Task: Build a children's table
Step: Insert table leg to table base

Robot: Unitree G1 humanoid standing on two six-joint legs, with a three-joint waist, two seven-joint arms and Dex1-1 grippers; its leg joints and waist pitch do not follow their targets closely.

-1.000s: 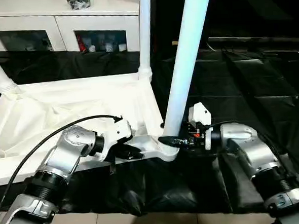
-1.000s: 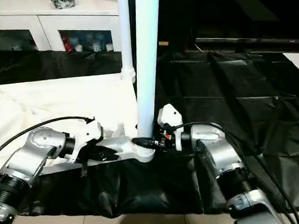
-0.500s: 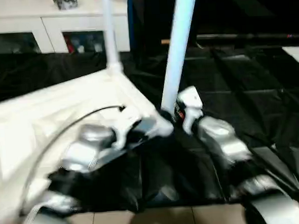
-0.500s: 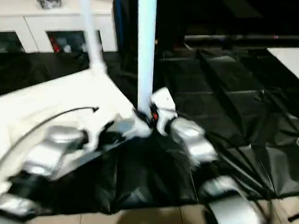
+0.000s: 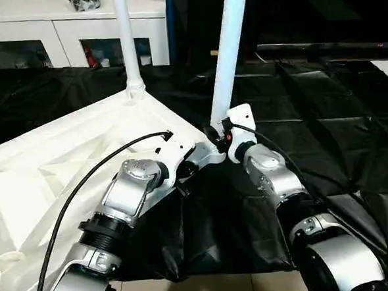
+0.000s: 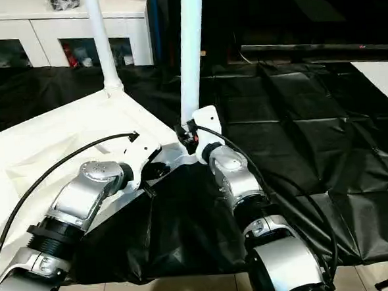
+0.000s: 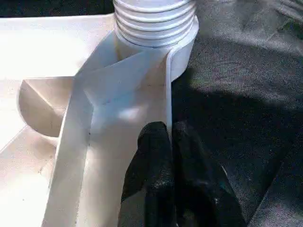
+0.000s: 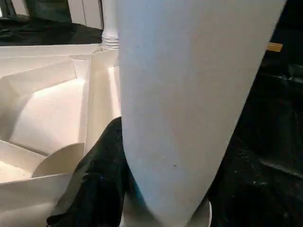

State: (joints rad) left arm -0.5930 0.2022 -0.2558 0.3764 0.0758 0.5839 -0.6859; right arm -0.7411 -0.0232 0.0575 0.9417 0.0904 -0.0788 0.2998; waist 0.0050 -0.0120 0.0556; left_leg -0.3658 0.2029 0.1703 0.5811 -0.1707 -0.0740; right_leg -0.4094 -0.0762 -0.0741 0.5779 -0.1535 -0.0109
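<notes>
From the left eye view I see the children's table top [image 5: 63,166] lying upside down on black sheeting [image 5: 324,111], ribbed underside up. Two legs stand upright in its corner sockets: a near leg [image 5: 228,51] at the corner by my arms and a far leg [image 5: 126,41] at the next corner. My left hand [image 5: 186,172] is at the top's rim just beside the near corner; my right hand [image 5: 214,136] is at the foot of the near leg. A white cabinet [image 5: 62,35] with glass doors stands behind.

In the left wrist view my left hand's fingers [image 7: 156,161] are clenched on the thin upright rim wall, one finger on each side, close to the ribbed socket collar [image 7: 156,23].

In the right wrist view the near leg crosses right in front of the camera. One black finger [image 8: 102,175] lies against its side; I cannot tell whether the right hand is clenched on the leg.
</notes>
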